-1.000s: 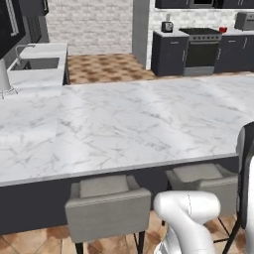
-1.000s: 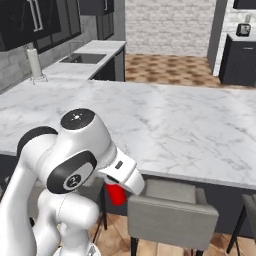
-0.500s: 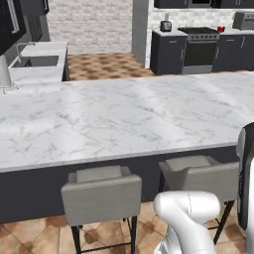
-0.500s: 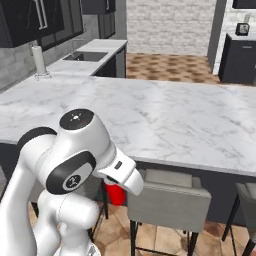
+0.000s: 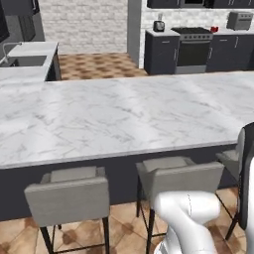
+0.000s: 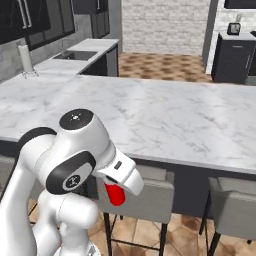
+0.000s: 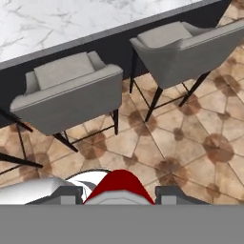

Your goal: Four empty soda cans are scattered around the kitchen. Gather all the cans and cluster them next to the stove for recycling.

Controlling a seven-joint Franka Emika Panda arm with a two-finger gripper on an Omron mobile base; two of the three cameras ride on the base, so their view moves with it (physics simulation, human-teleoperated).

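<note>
From my seat I work across the left base view first: a sink [image 5: 25, 60] sits at the far left, set into the side tabletop [image 5: 30, 48]. The big marble tabletop [image 5: 124, 114] runs across the middle, with three grey stools [image 5: 69, 196] tucked under its near edge. At the far wall stands the stove [image 5: 192, 45], a small dark toaster [image 5: 158, 26] on the counter just left of it. To the stove's right I make out a tiny red thing, which I take for a second soda can [image 5: 214, 29], on the counter just beside the cooktop; farther right sits a silver appliance [image 5: 239, 20].

In the right base view a paper towel roll [image 6: 24, 59] stands at the left by the sink counter. The arm curls low in front of the island, and a red soda can [image 6: 115, 193] hangs under the wrist, below tabletop level and in front of a stool [image 6: 150, 195].

In the hand view the hand's fingers are wide apart around that soda can [image 7: 119, 187], whose red body fills the gap between the two fingertips [image 7: 66, 195]. It is held above the tiled floor [image 7: 190, 143], near two grey stools.
</note>
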